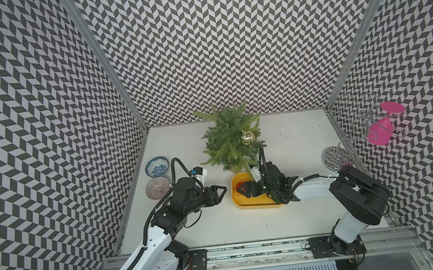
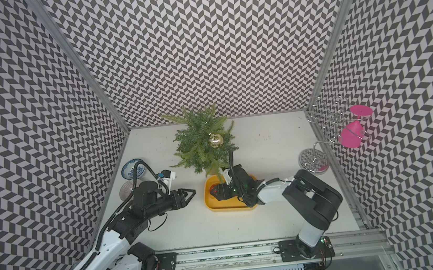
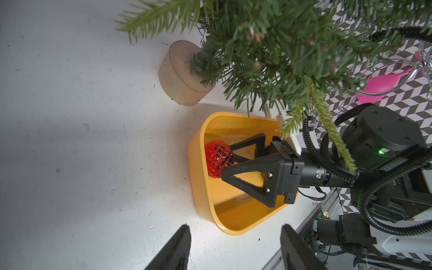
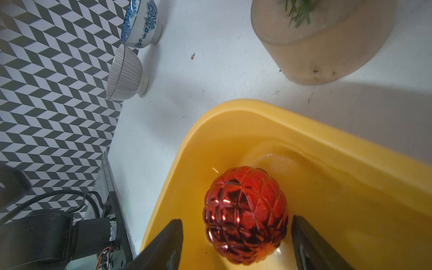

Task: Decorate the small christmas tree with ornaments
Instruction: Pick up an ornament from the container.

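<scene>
The small christmas tree (image 1: pixel 230 137) (image 2: pixel 202 142) stands at the back middle of the table on a pale round base (image 3: pixel 182 72). A shiny gold ornament (image 1: pixel 248 137) (image 2: pixel 216 140) hangs among its branches. In front of the tree, a faceted red ornament (image 4: pixel 245 215) (image 3: pixel 218 159) lies in the left end of a yellow tray (image 1: pixel 244 204) (image 4: pixel 233 117). My right gripper (image 4: pixel 236 219) (image 1: pixel 240 190) reaches into the tray. It is open, with a finger on each side of the red ornament and a gap at both. My left gripper (image 3: pixel 235 226) (image 1: pixel 224 189) hovers left of the tray, open and empty.
Two bowls, one blue-patterned (image 1: pixel 157 166) and one striped (image 1: pixel 157 187), sit by the left wall behind my left arm. A wire rack (image 1: pixel 335 156) holding an upside-down pink wine glass (image 1: pixel 379 131) stands at the right wall. Low tree branches overhang the tray's far edge.
</scene>
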